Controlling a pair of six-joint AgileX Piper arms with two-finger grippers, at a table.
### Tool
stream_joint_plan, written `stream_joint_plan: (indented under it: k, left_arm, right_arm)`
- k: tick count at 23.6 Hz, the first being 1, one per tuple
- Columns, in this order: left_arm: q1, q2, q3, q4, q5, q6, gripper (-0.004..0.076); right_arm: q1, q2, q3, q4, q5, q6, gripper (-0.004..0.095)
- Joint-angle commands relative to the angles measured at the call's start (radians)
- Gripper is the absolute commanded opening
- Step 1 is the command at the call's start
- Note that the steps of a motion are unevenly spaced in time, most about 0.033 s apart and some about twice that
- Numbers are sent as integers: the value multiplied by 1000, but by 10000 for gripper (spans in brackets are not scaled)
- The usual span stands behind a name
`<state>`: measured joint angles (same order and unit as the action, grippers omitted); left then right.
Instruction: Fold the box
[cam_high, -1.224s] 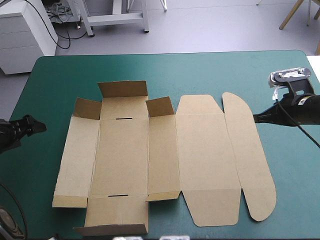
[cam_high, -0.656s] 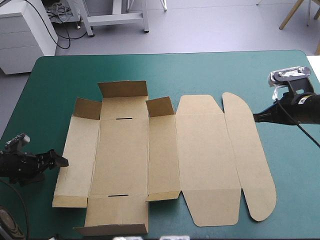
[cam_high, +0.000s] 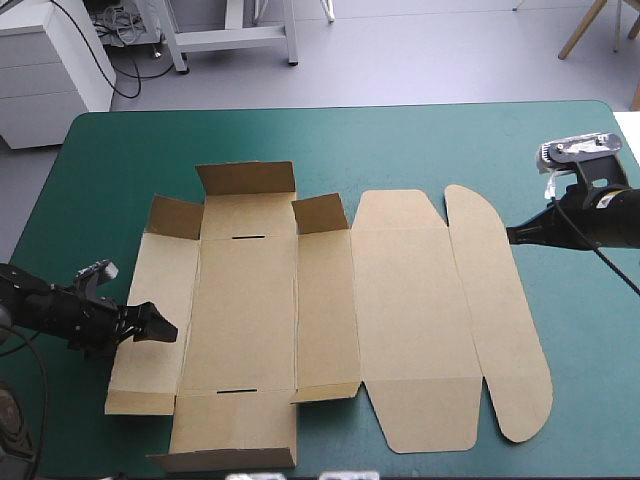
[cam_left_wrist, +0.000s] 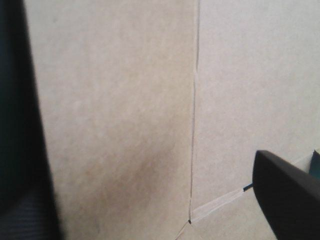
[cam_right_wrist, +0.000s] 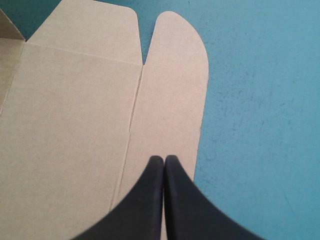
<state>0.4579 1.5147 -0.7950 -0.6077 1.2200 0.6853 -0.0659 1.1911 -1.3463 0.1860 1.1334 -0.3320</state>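
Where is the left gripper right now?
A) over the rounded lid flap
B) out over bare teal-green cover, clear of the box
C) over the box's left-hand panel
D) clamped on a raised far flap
C: the left gripper hovers open over the outermost left panel of the box, and brown board fills its wrist view.

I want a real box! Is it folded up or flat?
Mostly flat: the box lies spread on the table; only small end flaps tilt up.
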Motion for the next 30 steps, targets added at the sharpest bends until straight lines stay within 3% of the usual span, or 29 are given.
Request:
stream_joint_plan:
  k: [1,4,7,13,14,17,25,30]
  left_arm:
    - [-40,40,10,-54,82,0,706]
    - [-46,49,11,-64,77,0,662]
    - [-46,49,11,-64,76,0,560]
    - [-46,49,11,-81,68,0,274]
    - [-46,49,11,-87,53,0,160]
    - [-46,49,11,-94,36,0,-1]
    - [-74,43,-43,-70,10,31,-10]
    - [-278,17,-242,102,1,-1,-10]
  right_arm:
    - [-5,-26,-20,15,-43,-8,-19]
    - [-5,-26,-20,15,-42,-8,-19]
    - [-5,-26,-20,15,-42,-8,-19]
    - [-5,-26,-20,16,-44,-6,-19]
    - [-5,-26,-20,16,-44,-6,-19]
    - [-5,-26,-20,16,-44,-6,-19]
    - [-5,-26,-20,16,-50,-6,-19]
    - [-5,-30,-22,16,-104,-6,-19]
